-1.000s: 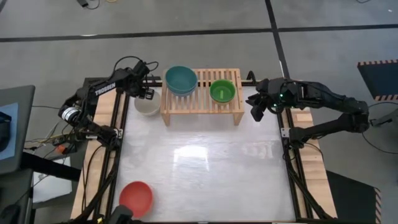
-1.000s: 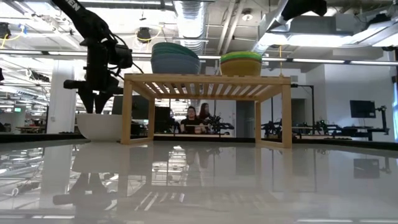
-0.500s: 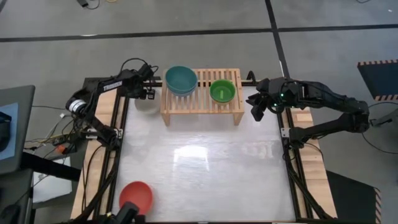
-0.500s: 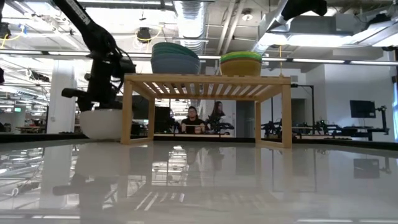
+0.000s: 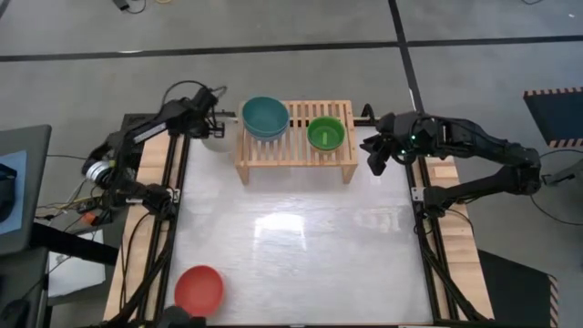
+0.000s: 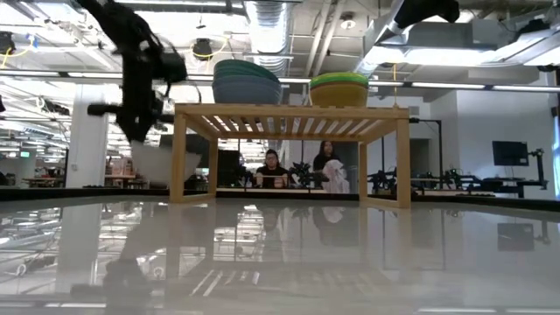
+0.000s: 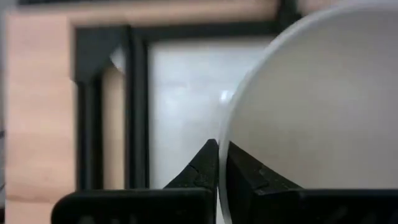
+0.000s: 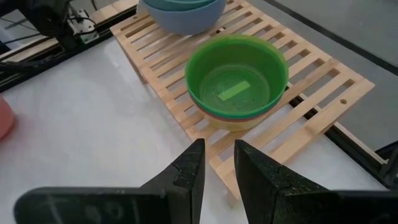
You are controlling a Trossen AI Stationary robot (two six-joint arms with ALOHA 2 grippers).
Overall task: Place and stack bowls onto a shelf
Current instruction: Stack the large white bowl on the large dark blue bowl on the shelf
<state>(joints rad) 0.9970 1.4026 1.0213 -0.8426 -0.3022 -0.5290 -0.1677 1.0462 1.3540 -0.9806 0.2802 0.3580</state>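
White bowl rim sits pinched in left tool.

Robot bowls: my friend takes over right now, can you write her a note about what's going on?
Left gripper: shut on the white bowl's rim, lifted off the table beside the shelf's left end.
Right gripper: open, empty, waiting by the shelf's right end.
Done: two stacks on the shelf, the teal bowl on top of the left one, the green bowl on top of the right one.
Left: put the white bowl on the shelf, then fetch the red bowl from the table's near left corner.
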